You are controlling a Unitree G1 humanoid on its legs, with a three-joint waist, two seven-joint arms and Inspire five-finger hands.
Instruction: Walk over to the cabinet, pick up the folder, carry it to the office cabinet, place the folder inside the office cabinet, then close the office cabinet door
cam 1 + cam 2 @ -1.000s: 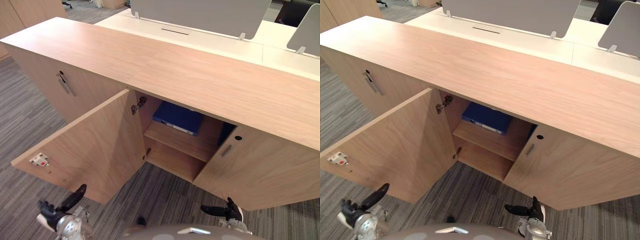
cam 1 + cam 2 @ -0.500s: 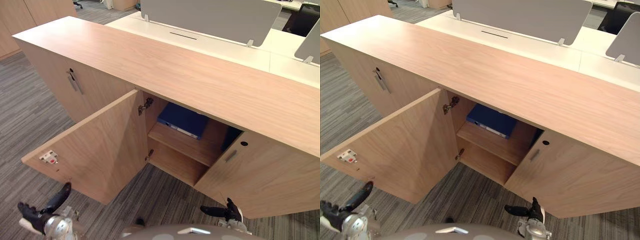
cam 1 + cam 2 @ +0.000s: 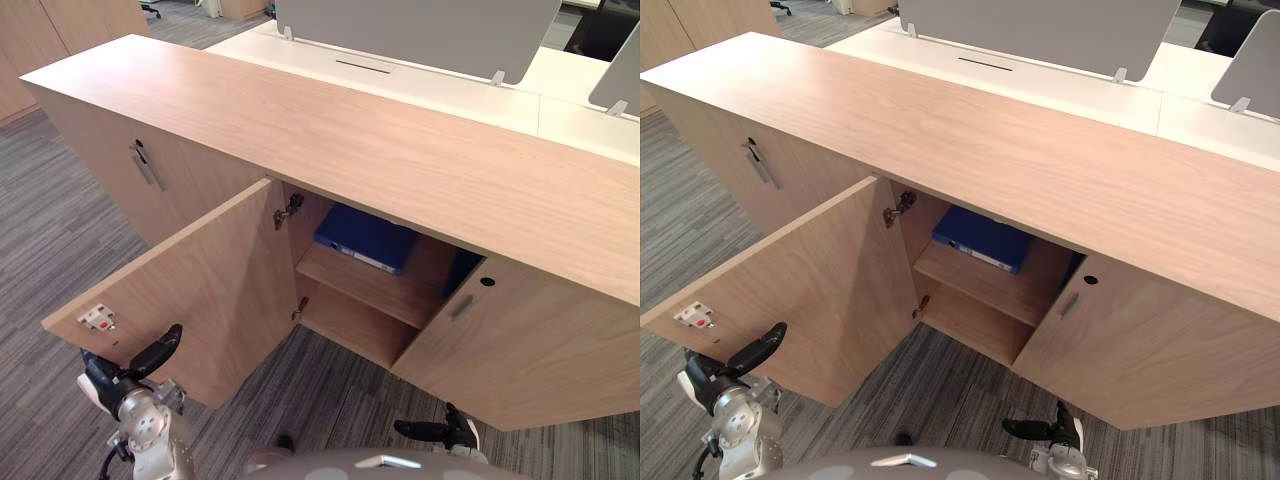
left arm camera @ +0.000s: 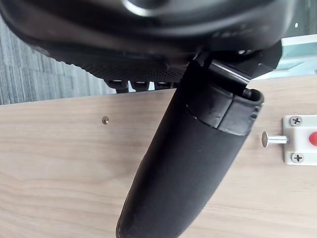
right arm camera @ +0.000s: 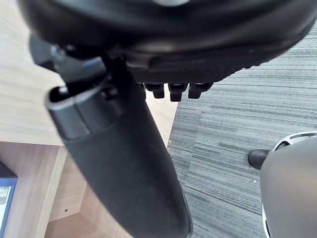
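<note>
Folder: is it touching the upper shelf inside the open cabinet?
Touching. The left eye view shows the blue folder lying flat on the shelf, its front edge meeting the board.

A blue folder (image 3: pixel 366 238) lies flat on the cabinet shelf (image 3: pixel 372 287).

the folder (image 3: pixel 365 238) is blue, the office cabinet (image 3: pixel 350 140) pale wood-grain, the carpet (image 3: pixel 50 230) grey with fine stripes.
</note>
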